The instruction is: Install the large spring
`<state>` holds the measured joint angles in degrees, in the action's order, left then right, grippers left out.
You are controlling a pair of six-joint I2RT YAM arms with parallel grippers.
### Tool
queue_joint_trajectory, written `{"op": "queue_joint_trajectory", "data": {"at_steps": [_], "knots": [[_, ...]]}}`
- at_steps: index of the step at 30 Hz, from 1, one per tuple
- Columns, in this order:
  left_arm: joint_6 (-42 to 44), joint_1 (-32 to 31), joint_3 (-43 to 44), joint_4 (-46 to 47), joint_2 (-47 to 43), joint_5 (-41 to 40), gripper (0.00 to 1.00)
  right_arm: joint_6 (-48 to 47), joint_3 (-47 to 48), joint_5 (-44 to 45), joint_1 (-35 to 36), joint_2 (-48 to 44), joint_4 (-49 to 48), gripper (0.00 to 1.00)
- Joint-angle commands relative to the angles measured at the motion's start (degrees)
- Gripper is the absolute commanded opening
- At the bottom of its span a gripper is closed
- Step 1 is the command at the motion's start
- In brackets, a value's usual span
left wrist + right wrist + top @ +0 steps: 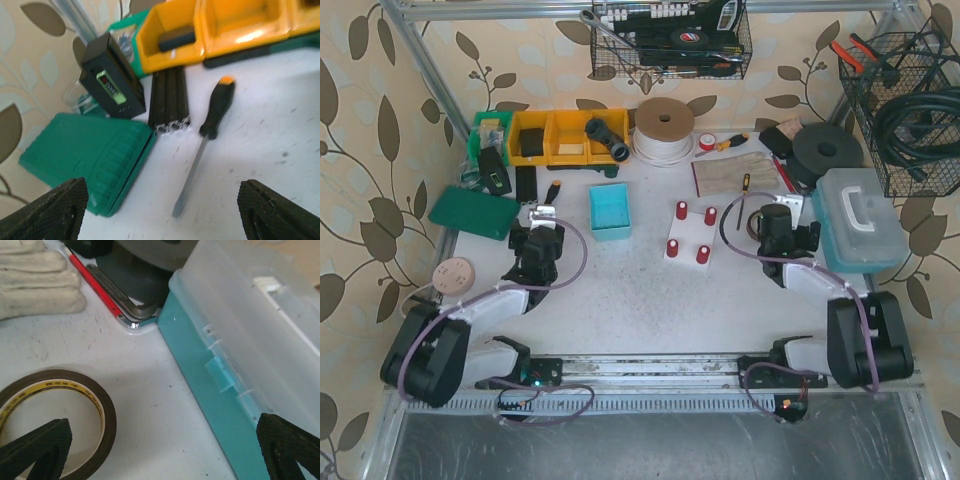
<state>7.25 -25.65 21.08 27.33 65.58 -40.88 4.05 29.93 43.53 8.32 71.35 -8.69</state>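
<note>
No spring shows in any view. A white plate [689, 240] with several red posts lies at the table's middle, and a small open blue box [609, 211] stands to its left. My left gripper [542, 214] is open and empty, left of the blue box. In the left wrist view it [165, 212] hovers over a black-handled screwdriver [212, 117] next to a green case [87, 155]. My right gripper [778, 218] is open and empty, right of the plate. In the right wrist view it [165, 452] sits between a brown tape roll [102, 412] and a teal toolbox [220, 405].
Yellow bins [565, 135], a black meter [112, 75] and a black ribbed bar [170, 102] stand at the back left. A white cord spool [663, 128], a work glove [37, 277], a dark disc [828, 150] and two wire baskets [905, 95] are at the back and right.
</note>
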Motion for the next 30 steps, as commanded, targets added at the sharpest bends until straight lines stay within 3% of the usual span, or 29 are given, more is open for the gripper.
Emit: {"op": "queue_joint_trajectory", "data": {"at_steps": [1, 5, 7, 9, 12, 16, 20, 22, 30], "knots": [[-1.37, 2.93, 1.39, 6.86, 8.46, -6.61, 0.84, -1.17, -1.50, -6.49, -3.17, 6.44, -13.00, 0.99], [3.87, 5.37, 2.55, 14.05, 16.27, -5.09, 0.85, -5.28, 0.15, -12.26, -3.81, 11.66, -20.41, 0.99], [5.19, 7.47, 2.04, 17.35, 18.94, -0.59, 0.85, -5.45, -0.70, -19.75, -5.95, 13.30, -23.24, 0.99], [1.06, 11.66, 1.43, 17.73, 19.84, 1.67, 0.86, -6.10, -0.83, -22.96, -6.57, 13.47, -23.34, 0.98], [-3.37, 16.42, 0.50, 15.87, 17.74, 8.21, 0.86, -8.58, -4.86, -28.92, -6.88, 12.77, -31.00, 0.98], [-3.82, 18.17, -2.10, 19.80, 17.26, 12.54, 0.86, -8.81, -9.84, -28.93, -6.88, 14.48, -40.94, 0.99], [-2.40, 18.18, -4.78, 29.94, 22.05, 12.91, 0.87, -8.71, -9.75, -28.68, -6.78, 14.76, -40.87, 1.00], [-3.97, 18.85, -1.60, 21.06, 20.60, 13.74, 0.87, -8.63, -9.72, -28.69, -6.88, 14.76, -40.80, 1.00], [-5.77, 21.08, -0.56, 19.02, 20.59, 15.70, 0.87, -8.65, -9.84, -28.69, -6.76, 14.56, -40.90, 1.00]]}}
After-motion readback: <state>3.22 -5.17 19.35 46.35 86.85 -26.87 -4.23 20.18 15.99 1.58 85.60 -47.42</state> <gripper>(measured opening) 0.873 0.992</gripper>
